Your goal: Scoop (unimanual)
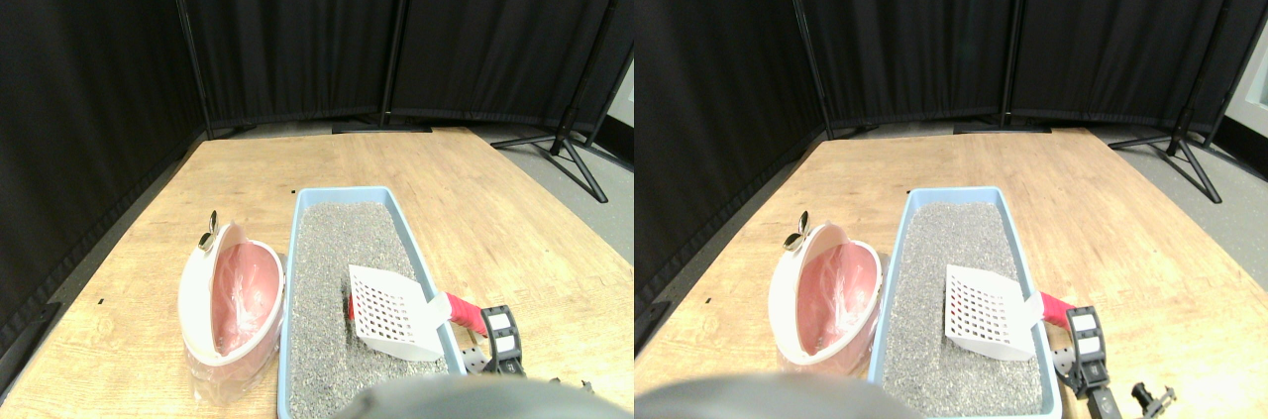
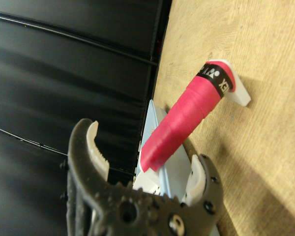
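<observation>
White slotted plastic scoop (image 1: 394,312) with pink wrapped handle (image 1: 464,310) rests in blue litter tray (image 1: 416,231) on grey litter (image 1: 342,261), handle over tray's right rim. Right gripper (image 2: 147,162) jaws spread wide, handle between, ungripped. Pink lined bin (image 1: 233,305) left of tray.

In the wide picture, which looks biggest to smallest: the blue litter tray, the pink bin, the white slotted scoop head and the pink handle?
1. Blue litter tray, filled with grey litter.
2. Pink bin, lined with clear plastic.
3. White slotted scoop head.
4. Pink handle, only partly showing.

The bin and scoop sit near the camera, which enlarges them somewhat.
</observation>
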